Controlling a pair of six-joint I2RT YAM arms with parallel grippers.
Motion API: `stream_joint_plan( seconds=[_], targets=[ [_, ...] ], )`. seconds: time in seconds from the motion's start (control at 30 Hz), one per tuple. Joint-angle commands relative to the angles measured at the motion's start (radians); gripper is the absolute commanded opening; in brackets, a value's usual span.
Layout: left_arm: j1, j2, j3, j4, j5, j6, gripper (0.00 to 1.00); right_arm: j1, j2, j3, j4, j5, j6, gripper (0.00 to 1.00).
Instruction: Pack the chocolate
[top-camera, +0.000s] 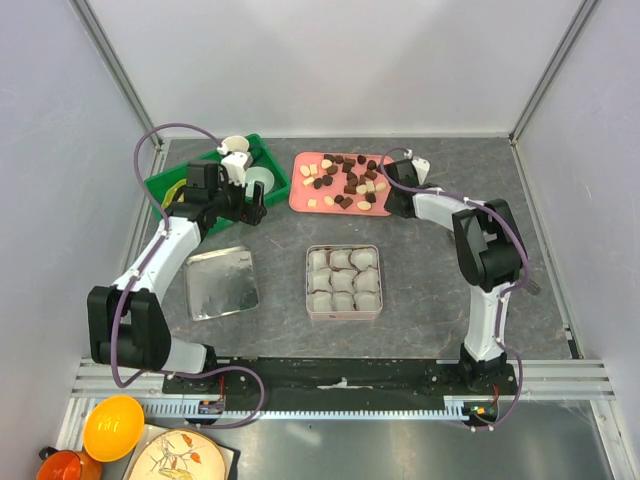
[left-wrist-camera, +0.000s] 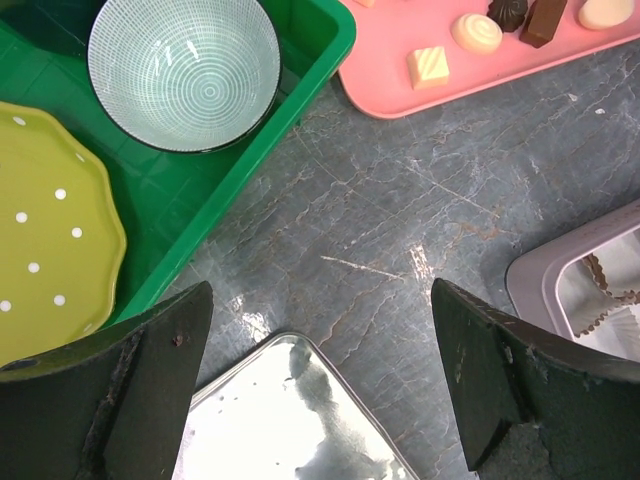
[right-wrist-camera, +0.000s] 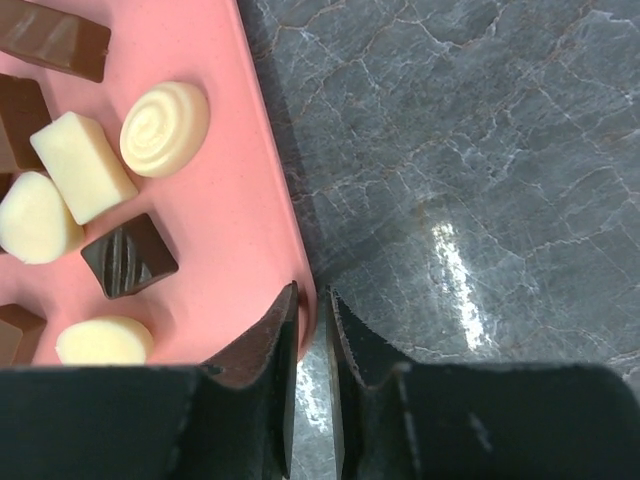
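This is a robotics lab test cell, by the look of it: plain white panel walls (top-camera: 330, 60) on bare aluminium corner posts (top-camera: 112, 62) box in a grey stone-patterned tabletop (top-camera: 420, 280). Two black-and-white robot arms (top-camera: 160, 250) (top-camera: 485, 260) are bolted to a black base rail (top-camera: 340, 372).

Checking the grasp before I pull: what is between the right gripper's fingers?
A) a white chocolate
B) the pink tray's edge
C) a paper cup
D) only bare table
B: in the right wrist view, the right gripper has its fingers nearly together on either side of the edge of the pink tray; the chocolate lies untouched further in.
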Motion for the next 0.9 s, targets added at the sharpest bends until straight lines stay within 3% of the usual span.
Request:
stream_joint_plan(
  seconds=[0.0, 0.6, 0.87],
  targets=[
    [-0.018, 0.019, 0.013, 0.052, -0.038, 0.004, 0.96, -0.005, -0.023, -0.111, -0.112, 0.010, -0.036, 0.21],
    [-0.117, 0.076, 0.000, 0.072, -0.057, 0.054, 0.96, -0.005, -0.278, -0.484, -0.080, -0.049, -0.077, 0.13],
    [-0.243, 0.092, 0.012, 0.051, -0.063, 0.111, 0.96, -0.005, -0.348, -0.561, -0.090, -0.069, -0.105, 0.12]
  ],
)
